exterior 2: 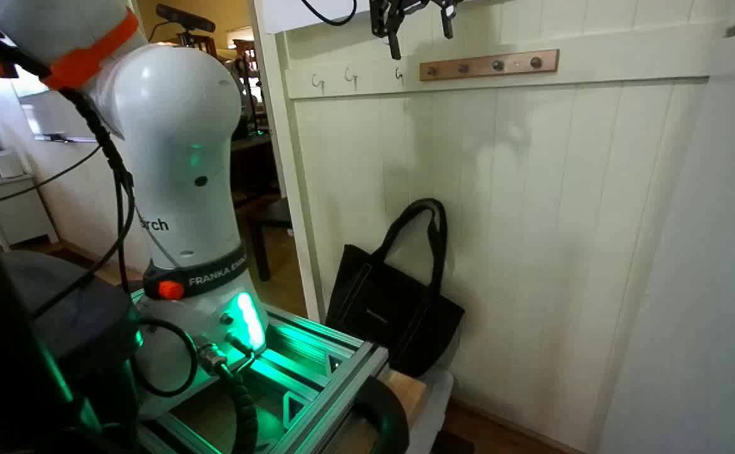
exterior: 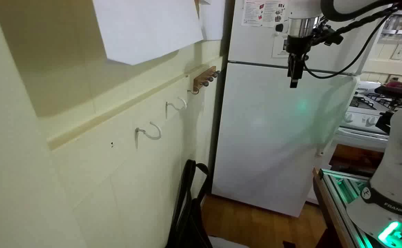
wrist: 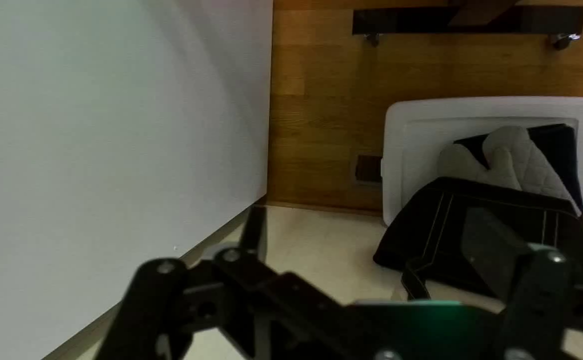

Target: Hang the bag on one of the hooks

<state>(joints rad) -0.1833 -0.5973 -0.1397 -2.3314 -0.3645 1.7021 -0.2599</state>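
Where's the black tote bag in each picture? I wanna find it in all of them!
In an exterior view: the black tote bag is at the bottom, near the middle, cut off by the lower edge.
In an exterior view: the black tote bag is below centre, a little right.
Wrist view: the black tote bag is lower right, partly behind the gripper.
Shared landmark: the cream wall beside it.

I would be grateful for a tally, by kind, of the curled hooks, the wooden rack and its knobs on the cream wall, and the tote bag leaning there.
Curled hooks: 3
Wooden rack: 1
Rack knobs: 4
Black tote bag: 1
Total: 9
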